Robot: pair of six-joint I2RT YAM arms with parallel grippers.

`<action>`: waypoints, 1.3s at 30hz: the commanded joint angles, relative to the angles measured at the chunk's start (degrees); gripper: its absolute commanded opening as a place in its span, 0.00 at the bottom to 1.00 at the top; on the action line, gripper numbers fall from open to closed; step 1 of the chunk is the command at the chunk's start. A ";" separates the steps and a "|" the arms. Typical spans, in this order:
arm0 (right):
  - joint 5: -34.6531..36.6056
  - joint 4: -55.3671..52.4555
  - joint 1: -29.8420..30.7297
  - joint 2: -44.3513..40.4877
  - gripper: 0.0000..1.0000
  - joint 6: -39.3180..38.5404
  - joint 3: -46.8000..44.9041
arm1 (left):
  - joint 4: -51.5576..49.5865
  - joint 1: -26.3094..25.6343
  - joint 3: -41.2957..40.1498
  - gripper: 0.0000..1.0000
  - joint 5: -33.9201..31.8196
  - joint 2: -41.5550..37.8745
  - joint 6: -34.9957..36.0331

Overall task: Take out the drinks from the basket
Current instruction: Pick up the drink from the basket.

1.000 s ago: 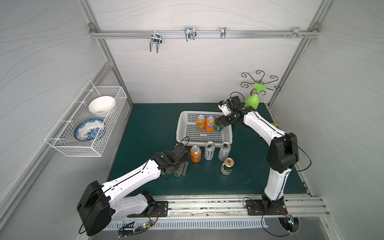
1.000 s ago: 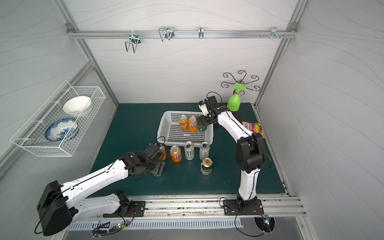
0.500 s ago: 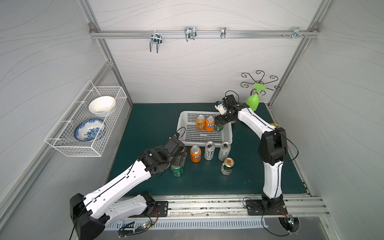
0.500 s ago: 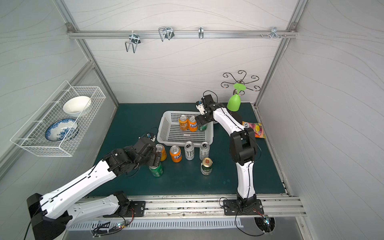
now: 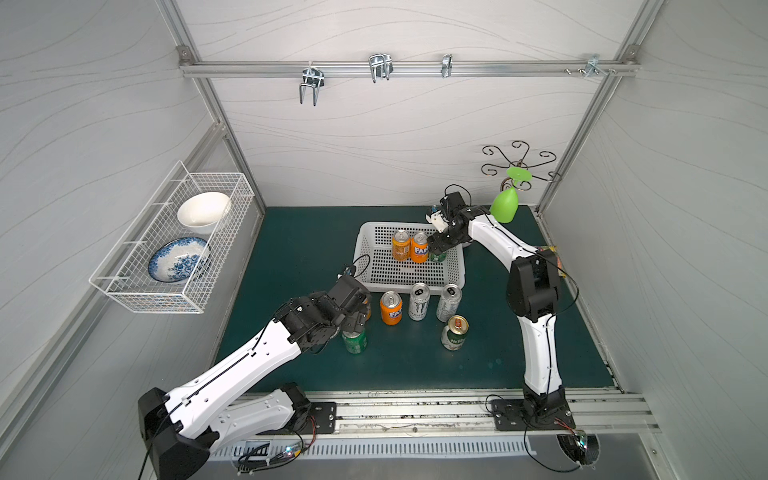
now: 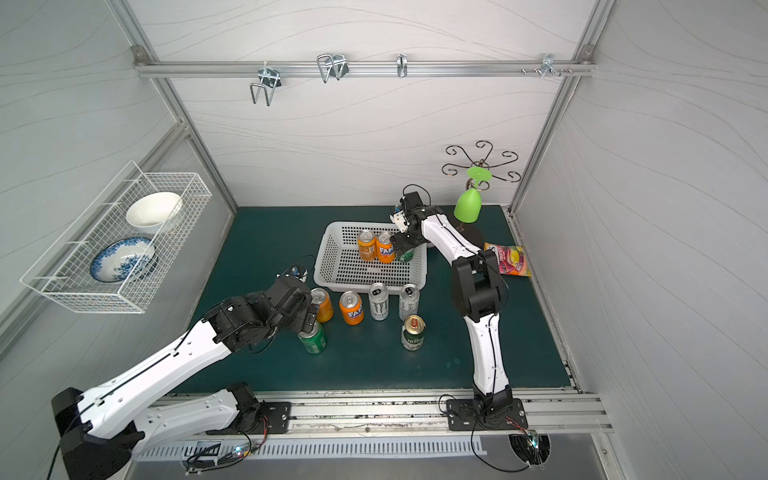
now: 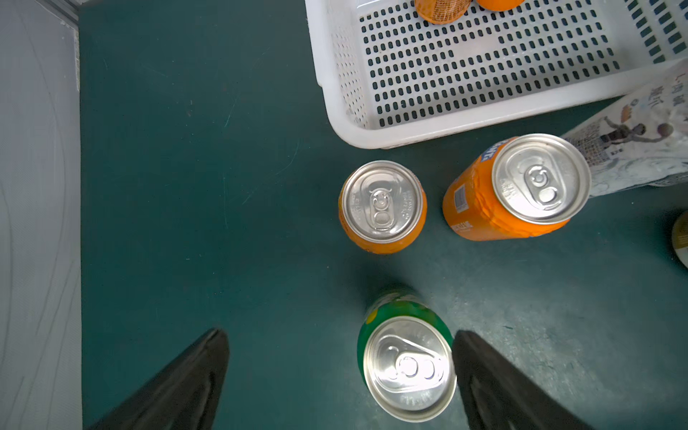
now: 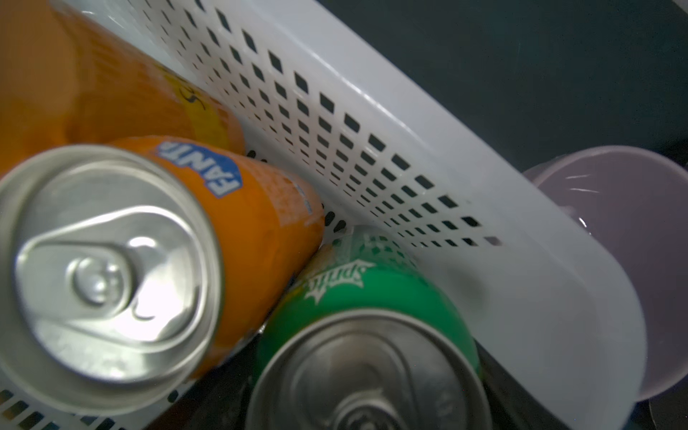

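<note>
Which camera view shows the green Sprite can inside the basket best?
The right wrist view: the Sprite can fills the frame close up, with logo and lid readable. Both top views show only a green sliver under the right gripper. The left wrist view misses it.

The dark green worktop point(image 5: 299, 249) carries the white basket point(image 5: 360, 249) toward its back. Just in front of it stand two orange cans point(image 6: 351, 309) point(image 6: 323, 306) and two white-silver cans point(image 5: 418, 303) point(image 5: 449, 304) in a row. Nearer the front stand a green can point(image 5: 355, 340) and a gold-topped can point(image 5: 454, 333), well apart. A candy bag point(image 6: 509, 259) lies at the right edge.
</note>
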 commanded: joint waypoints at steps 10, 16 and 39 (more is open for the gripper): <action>0.16 1.27 -0.23 -2.47 0.62 -0.73 -1.15 | 0.31 -0.15 2.02 0.98 -0.94 0.95 0.49; 1.52 2.26 -0.02 -10.84 0.58 0.00 -5.56 | 2.82 -0.05 2.65 0.98 -2.47 1.87 2.54; 5.68 -8.15 18.01 -42.23 0.56 6.58 -13.84 | 8.67 11.34 7.45 0.98 8.41 6.35 6.67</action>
